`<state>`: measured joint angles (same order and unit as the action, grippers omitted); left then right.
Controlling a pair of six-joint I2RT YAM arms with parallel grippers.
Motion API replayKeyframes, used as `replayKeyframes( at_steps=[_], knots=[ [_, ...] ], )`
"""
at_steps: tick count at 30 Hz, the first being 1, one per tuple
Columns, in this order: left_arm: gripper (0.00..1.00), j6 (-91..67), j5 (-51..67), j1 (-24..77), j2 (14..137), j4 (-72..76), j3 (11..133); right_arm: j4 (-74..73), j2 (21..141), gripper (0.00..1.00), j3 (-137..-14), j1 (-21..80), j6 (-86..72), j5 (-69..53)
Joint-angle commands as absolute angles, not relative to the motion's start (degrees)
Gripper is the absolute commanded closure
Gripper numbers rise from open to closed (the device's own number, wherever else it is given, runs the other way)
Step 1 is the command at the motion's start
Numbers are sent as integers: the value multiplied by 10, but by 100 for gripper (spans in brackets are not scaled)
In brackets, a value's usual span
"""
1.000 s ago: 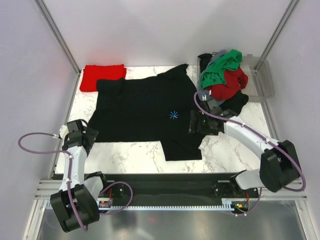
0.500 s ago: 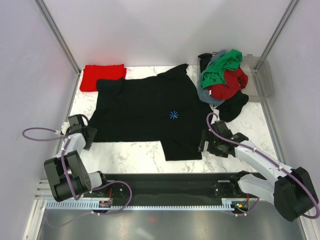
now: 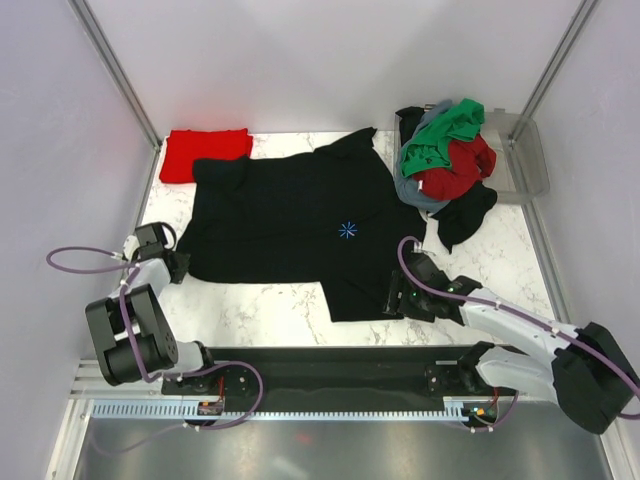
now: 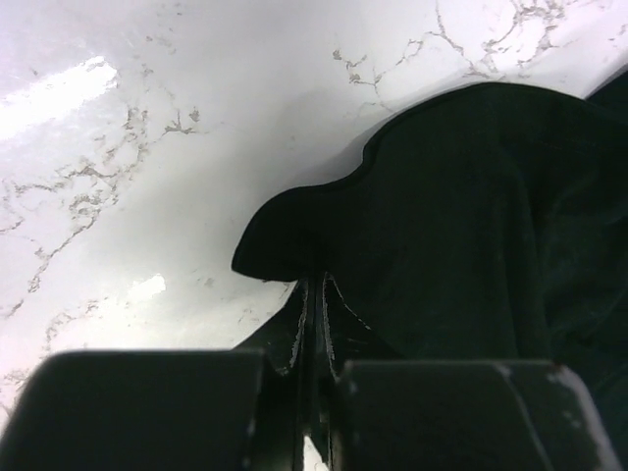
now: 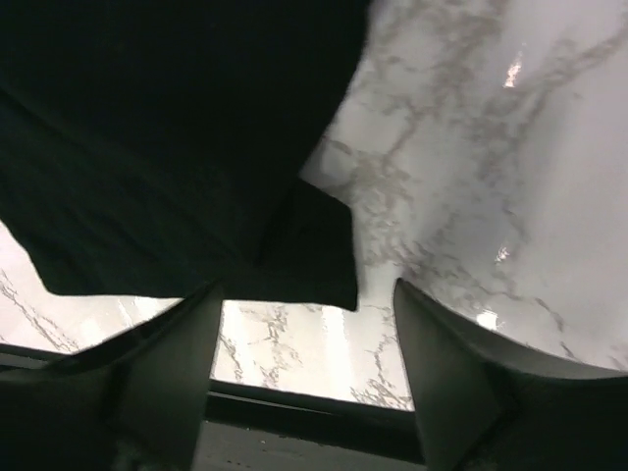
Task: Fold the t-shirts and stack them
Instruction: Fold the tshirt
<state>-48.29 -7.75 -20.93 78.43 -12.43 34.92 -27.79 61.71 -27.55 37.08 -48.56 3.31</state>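
A large black t-shirt with a tiny blue chest mark lies spread flat on the marble table. My left gripper is at its near left corner, shut on the edge of the cloth; the fingertips meet with fabric pinched between them. My right gripper stands open at the shirt's near right corner. That corner lies between its two fingers without being pinched. A folded red t-shirt rests at the back left.
A heap of t-shirts sits at the back right: green, red, grey-blue and black. A clear bin stands behind the heap. The table's near edge and a black rail run just on the near side of both grippers.
The left gripper has shut on the black shirt's near left corner. The right arm came forward from beside the heap to the shirt's near right corner, and its jaws narrowed a little.
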Motion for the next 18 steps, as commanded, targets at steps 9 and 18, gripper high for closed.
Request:
replayKeyframes(
  at_steps=[9, 18],
  knots=[
    [98, -472, -68, -220, 701, -149, 337, -255, 673, 77, -287, 437, -538, 65],
    [98, -415, -42, -221, 556, -263, 379, -338, 614, 100, -340, 439, -524, 85]
  ],
)
